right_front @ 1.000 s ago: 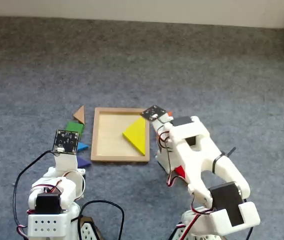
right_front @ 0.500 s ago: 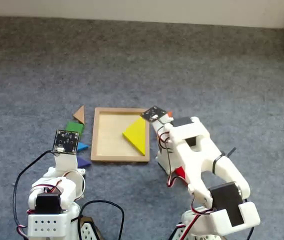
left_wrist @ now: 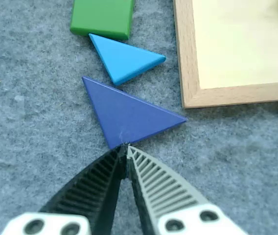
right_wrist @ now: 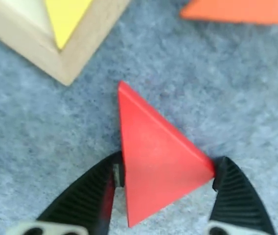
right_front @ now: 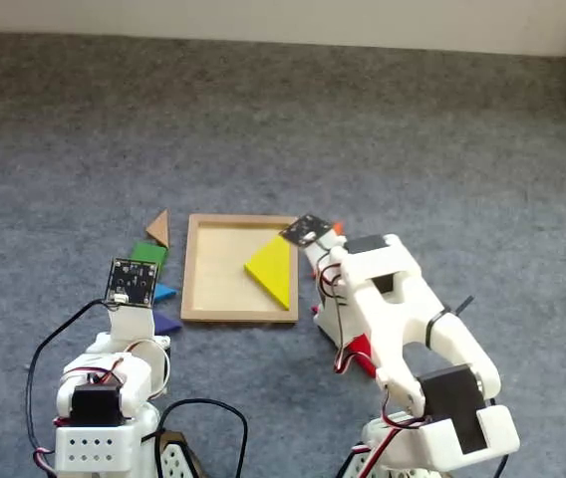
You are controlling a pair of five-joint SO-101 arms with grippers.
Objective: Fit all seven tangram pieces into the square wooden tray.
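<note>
Right gripper (right_wrist: 167, 167) jaws were pinching the red triangle (right_wrist: 151, 147); left gripper (left_wrist: 125, 152) jaws sat clenched, tips at the dark blue triangle (left_wrist: 129, 115).

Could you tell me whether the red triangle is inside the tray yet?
No, the red triangle lies on the carpet outside the tray.

Grey carpet (right_front: 413, 129), pale wall (right_front: 263, 20) along far edge

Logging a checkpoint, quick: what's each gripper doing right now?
Left gripper: closed, empty, tips at the dark blue triangle's corner.
Right gripper: closed on the red triangle.
</note>
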